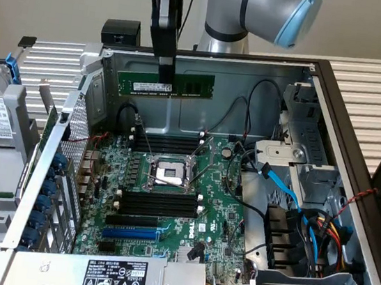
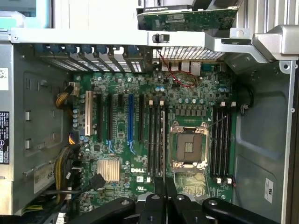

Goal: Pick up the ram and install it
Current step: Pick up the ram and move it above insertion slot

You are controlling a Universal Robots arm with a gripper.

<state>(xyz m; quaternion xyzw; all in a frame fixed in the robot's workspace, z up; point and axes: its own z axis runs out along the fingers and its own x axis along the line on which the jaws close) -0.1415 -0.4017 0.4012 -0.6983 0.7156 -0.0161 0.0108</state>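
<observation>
The ram (image 1: 191, 85), a long green stick with a white label, hangs level in the air above the open computer case, in front of its back wall. My gripper (image 1: 165, 76) is shut on it near its middle, black fingers pointing down. In the wrist view my gripper (image 2: 164, 184) looks straight down on the green motherboard (image 2: 117, 186). Black memory slots (image 1: 169, 143) (image 2: 222, 140) lie on one side of the CPU socket (image 1: 169, 173) (image 2: 189, 144), and more memory slots (image 1: 157, 205) (image 2: 156, 140) on the other. All of them are well below the stick.
A blue expansion slot (image 1: 133, 234) lies nearer the front. Black and blue cables (image 1: 295, 198) and a metal drive cage (image 1: 309, 151) fill the exterior view's right. A labelled power supply (image 1: 116, 279) sits at the front; the case's rear bracket wall (image 1: 54, 167) stands on the left.
</observation>
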